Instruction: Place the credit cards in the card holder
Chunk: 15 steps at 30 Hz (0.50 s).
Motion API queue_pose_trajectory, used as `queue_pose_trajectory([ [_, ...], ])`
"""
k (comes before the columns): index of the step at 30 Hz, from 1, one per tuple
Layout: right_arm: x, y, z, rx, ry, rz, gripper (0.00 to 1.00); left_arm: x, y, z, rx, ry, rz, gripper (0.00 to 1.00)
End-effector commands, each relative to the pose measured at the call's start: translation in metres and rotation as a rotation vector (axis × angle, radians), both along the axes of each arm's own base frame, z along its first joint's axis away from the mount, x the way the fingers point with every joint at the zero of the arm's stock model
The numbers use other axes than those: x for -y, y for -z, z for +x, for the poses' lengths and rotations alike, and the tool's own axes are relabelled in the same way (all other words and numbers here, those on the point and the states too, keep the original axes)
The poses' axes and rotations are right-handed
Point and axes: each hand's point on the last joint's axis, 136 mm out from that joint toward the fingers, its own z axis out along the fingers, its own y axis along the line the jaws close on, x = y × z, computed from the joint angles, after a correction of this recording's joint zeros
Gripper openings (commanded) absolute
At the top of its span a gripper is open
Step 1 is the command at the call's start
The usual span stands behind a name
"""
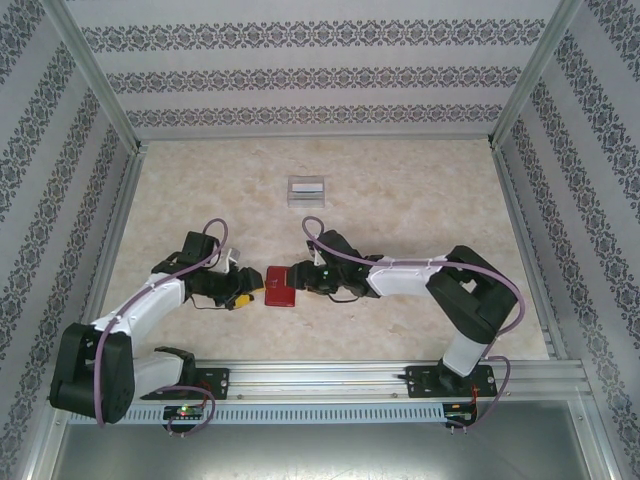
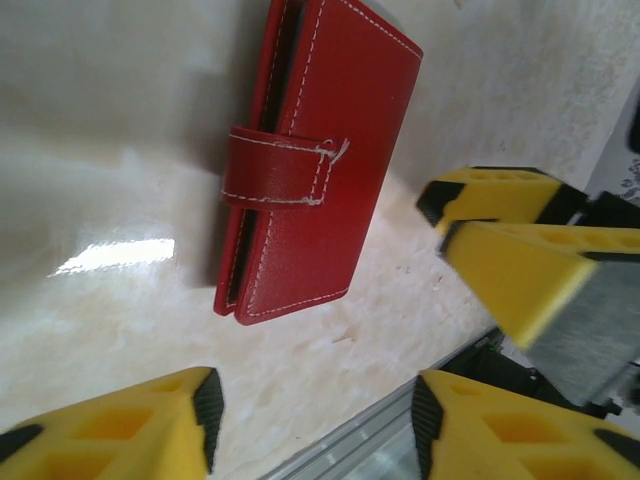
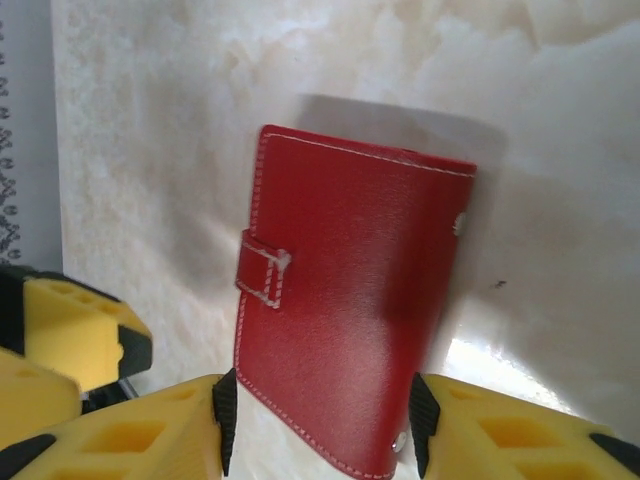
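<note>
One clear card holder (image 1: 307, 189) is seen on the table (image 1: 420, 200), well beyond both grippers. One closed red wallet (image 3: 350, 310) is flanked by them. Its near end is framed by the spread fingers of the right gripper (image 3: 322, 420). The left gripper (image 2: 315, 420) is closing just short of it.

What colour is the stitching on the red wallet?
White, on the red wallet; clearest in the left wrist view.

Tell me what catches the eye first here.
A red wallet, strap shut, lies near the front middle of the table, with the open left gripper and the open right gripper on either side of it. Farther back, a clear card holder stands alone.
</note>
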Motion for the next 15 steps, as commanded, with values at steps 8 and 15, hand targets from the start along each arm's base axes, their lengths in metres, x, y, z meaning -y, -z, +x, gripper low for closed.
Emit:
queue_pose_trajectory([
  [8,-0.013,0.019,-0.009,-0.14,0.028,0.009,0.49,0.007,0.014,-0.001,-0.039,-0.01,-0.03,0.42],
  [15,-0.025,0.027,-0.009,-0.184,0.016,0.022,0.33,0.007,0.028,-0.006,-0.103,-0.004,-0.02,0.4],
])
